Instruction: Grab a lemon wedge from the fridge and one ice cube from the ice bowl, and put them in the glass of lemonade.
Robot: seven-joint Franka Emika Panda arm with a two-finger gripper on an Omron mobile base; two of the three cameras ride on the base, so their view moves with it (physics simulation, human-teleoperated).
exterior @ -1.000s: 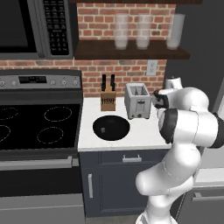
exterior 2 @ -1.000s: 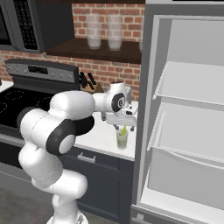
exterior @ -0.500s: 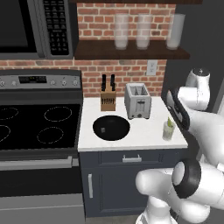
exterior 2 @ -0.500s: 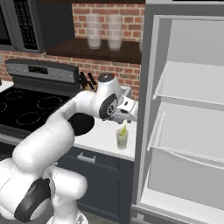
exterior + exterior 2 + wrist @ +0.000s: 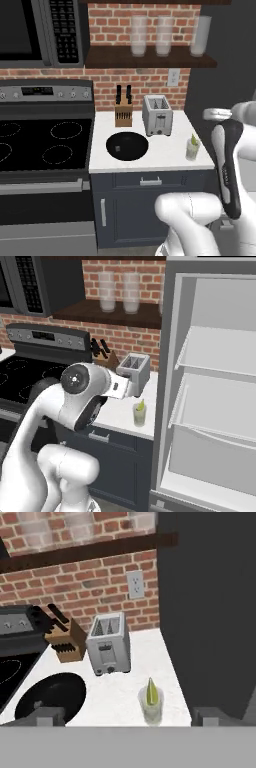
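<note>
Counter (image 5: 165,155) | toaster (image 5: 157,115) behind glass of lemonade (image 5: 193,148) | ice bowl (image 5: 127,146) left

The glass of lemonade (image 5: 151,704) stood upright near the counter's front edge, a lemon wedge (image 5: 152,693) sticking out of it. The black ice bowl (image 5: 127,146) lay beside the stove. The fridge (image 5: 210,386) stood open, with white shelves.

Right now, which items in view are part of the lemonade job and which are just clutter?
Job: glass of lemonade with lemon wedge already in it; ice bowl; fridge, door open.
Clutter: toaster, knife block, shelf glasses, stove, microwave.
</note>
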